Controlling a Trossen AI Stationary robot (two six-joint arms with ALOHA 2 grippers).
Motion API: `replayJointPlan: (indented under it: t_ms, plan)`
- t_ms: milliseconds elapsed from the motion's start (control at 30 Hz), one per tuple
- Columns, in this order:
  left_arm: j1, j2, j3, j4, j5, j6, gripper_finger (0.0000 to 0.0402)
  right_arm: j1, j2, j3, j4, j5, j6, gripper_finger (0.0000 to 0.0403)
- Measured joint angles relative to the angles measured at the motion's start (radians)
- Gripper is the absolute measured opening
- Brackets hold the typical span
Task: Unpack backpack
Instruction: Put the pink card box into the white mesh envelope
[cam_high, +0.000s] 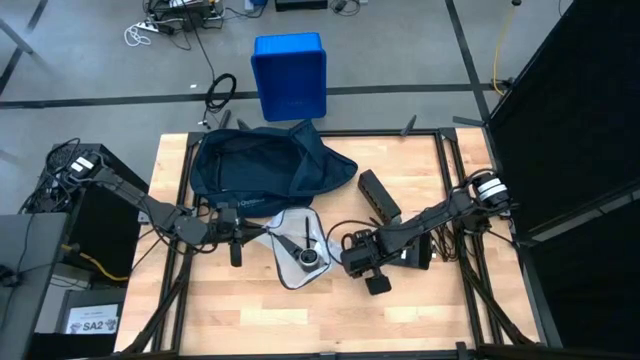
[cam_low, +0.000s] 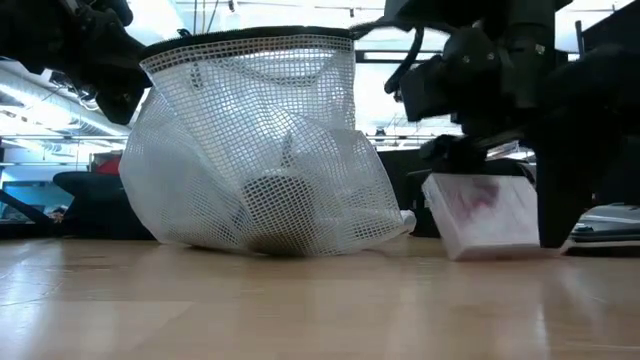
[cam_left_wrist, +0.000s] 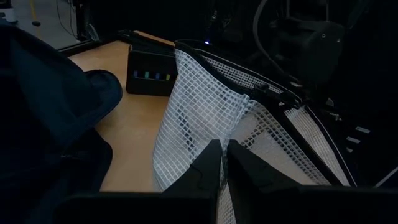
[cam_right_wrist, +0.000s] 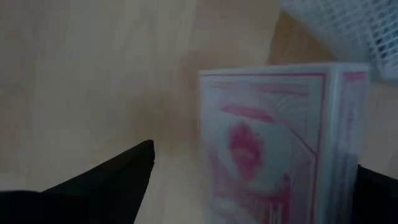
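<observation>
Left gripper (cam_high: 262, 234) pinched shut on white mesh pouch (cam_high: 300, 250) near desk centre. Right gripper (cam_right_wrist: 249, 180) stood wide around pink-printed card box (cam_right_wrist: 273, 137), not clamped. Navy backpack (cam_high: 260, 165) lay at desk's far edge.

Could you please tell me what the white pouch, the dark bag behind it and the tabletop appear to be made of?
The white mesh pouch looks like coated woven netting with a dark zip edge: open square grid, see-through. The dark navy backpack looks like soft matte fabric, since it slumps in folds. The light wooden table shows grain and plank seams, probably sealed wood.
</observation>
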Motion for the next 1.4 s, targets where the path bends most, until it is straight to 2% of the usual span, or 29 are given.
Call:
replayJointPlan:
  t_ms: [100, 200, 367, 500, 567, 800, 1067, 1233, 1400]
  plan:
    - [0.000, 0.000, 0.000, -0.001, 0.000, 0.000, 0.0000, 0.000, 0.000, -0.005, 0.006, 0.006, 0.008, 0.0306]
    - [0.000, 0.000, 0.000, 0.001, 0.000, 0.000, 0.0000, 0.000, -0.004, -0.005, -0.009, 0.010, 0.030, 0.0260]
    - [0.000, 0.000, 0.000, 0.001, 0.000, 0.000, 0.0000, 0.009, -0.011, 0.000, -0.022, -0.023, 0.054, 0.0155]
    - [0.000, 0.000, 0.000, 0.000, 0.000, 0.000, 0.0000, 0.009, -0.016, 0.003, -0.022, -0.089, 0.096, 0.0069]
    - [0.000, 0.000, 0.000, 0.000, 0.000, 0.000, 0.0000, 0.011, -0.013, 0.014, -0.028, -0.109, 0.112, 0.0037]
    - [0.000, 0.000, 0.000, 0.000, 0.000, 0.000, 0.0000, 0.038, 0.000, 0.108, -0.118, -0.079, 0.148, 0.0037]
    - [0.000, 0.000, 0.000, 0.008, 0.000, 0.000, 0.0000, 0.074, 0.000, 0.393, -0.467, 0.059, 0.143, 0.0037]
    - [0.000, 0.000, 0.000, 0.008, 0.000, 0.000, 0.0000, 0.079, -0.001, 0.598, -0.489, 0.198, 0.076, 0.0037]
    - [0.000, 0.000, 0.000, 0.008, 0.000, 0.000, 0.0000, 0.055, -0.005, 0.704, -0.280, 0.385, -0.052, 0.0037]
